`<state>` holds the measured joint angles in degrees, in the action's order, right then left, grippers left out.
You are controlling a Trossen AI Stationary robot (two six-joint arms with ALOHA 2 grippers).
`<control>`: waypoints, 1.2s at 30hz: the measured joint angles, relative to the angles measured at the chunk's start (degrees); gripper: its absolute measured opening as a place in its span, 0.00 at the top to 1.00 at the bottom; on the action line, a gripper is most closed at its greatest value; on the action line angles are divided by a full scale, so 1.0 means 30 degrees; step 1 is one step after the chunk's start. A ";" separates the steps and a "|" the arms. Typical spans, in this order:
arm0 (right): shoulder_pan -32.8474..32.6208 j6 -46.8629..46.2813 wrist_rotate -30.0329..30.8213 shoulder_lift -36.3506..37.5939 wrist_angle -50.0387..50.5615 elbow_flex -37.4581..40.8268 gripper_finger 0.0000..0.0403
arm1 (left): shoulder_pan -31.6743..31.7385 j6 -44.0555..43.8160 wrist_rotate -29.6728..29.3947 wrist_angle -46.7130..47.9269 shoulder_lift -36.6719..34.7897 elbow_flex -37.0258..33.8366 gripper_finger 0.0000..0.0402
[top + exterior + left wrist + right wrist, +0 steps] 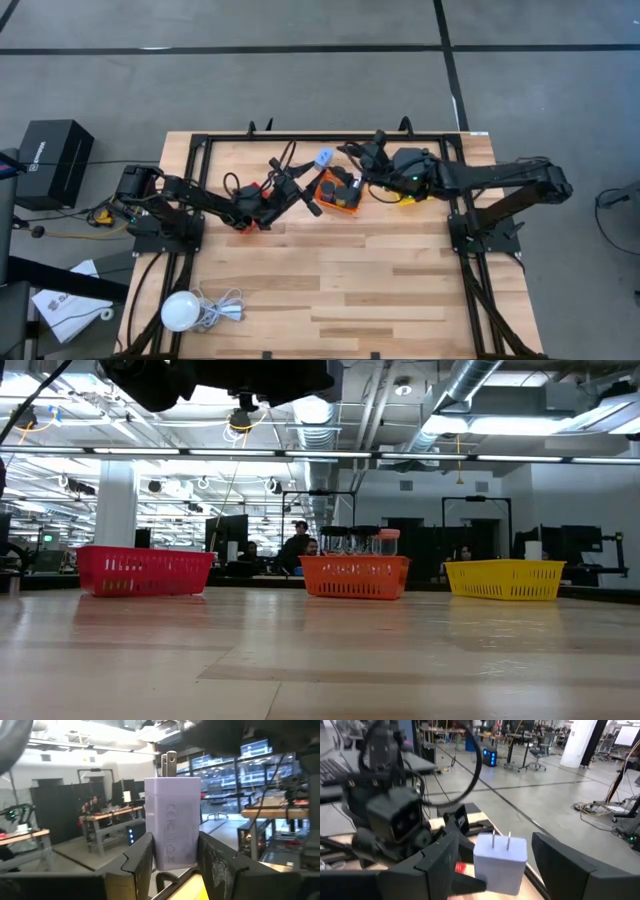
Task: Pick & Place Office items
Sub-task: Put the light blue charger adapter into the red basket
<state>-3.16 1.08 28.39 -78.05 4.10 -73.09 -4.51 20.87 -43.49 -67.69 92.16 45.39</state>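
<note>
The one item in hand is a pale lilac plug-in charger block (172, 820) with two metal prongs (169, 762). It shows in the high view (324, 157) above the table's far middle. My left gripper (175, 842) is shut on it. My right gripper (495, 857) is open and reaches in from the right (358, 156). Its fingers stand on either side of the charger (500, 862) without touching it. Black cylinders (345, 183) stand in the orange basket (337, 203). One with a pink cap (388, 536) shows in the low view. My left gripper pinches the charger's body by its two side faces (155, 847), at the end away from the prongs. The fingers (142, 855) come from the table's left and lie along the block. The charger is lifted clear of the table, its prongs pointing away from the gripper.
The red basket (145, 570), orange basket (355, 575) and yellow basket (505, 578) stand in a row at the table's far part, under both arms. A white globe with a coiled cord (185, 310) lies at the near left corner. The wooden tabletop (360, 290) shows bare in its near half.
</note>
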 joint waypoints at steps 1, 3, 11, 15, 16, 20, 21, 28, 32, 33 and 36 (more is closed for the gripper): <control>0.0000 0.0004 -0.0001 0.0195 0.0062 -0.0025 0.39 | 0.0000 0.0006 -0.0121 0.0074 0.0000 0.0000 0.67; -0.0064 0.0120 0.0003 0.0666 0.0787 -0.0010 0.39 | 0.0000 0.0012 -0.0415 0.0228 0.0000 -0.0007 0.67; -0.0730 0.0133 0.0050 0.2321 0.4874 -0.0010 0.39 | -0.0069 -0.0161 -0.2527 0.2013 -0.0448 -0.0022 0.67; -0.1016 -0.0768 0.0047 0.2865 0.7368 -0.0010 0.39 | -0.0314 -0.1567 -0.2563 0.4728 -0.2011 -0.0022 0.67; -0.1079 -0.1241 0.0035 0.2989 0.8281 -0.0010 0.39 | -0.0425 -0.1917 -0.2559 0.5857 -0.2547 -0.0022 0.67; -0.1154 -0.3285 -0.0004 0.3368 1.2303 -0.0003 0.39 | -0.0825 -0.3530 -0.2556 1.0207 -0.4872 -0.0022 0.67; -0.1239 -0.3825 0.0010 0.3382 1.3106 -0.0003 0.39 | -0.0934 -0.4013 -0.2547 1.1269 -0.5498 -0.0015 0.67; -0.2091 -0.6187 0.0003 0.3449 1.4028 0.1942 0.39 | -0.1552 -0.7385 -0.2547 1.8022 -0.8957 -0.0015 0.67; -0.2626 -0.7135 0.0032 0.3506 1.2455 0.4078 0.39 | -0.1683 -1.0700 -0.2490 2.2763 -1.0384 -0.0015 0.67; -0.2741 -0.7355 0.0025 0.3488 1.2212 0.4560 0.39 | -0.1683 -1.1706 -0.2326 2.4038 -1.0639 -0.0015 0.67; -0.2957 -0.8003 0.0045 0.3499 1.1050 0.5746 0.39 | -0.1683 -1.4327 -0.0991 2.7458 -1.1237 -0.0022 0.67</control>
<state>-12.03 -22.93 28.53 -67.55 37.25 -55.85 -9.56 -22.11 -46.46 14.69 58.45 45.32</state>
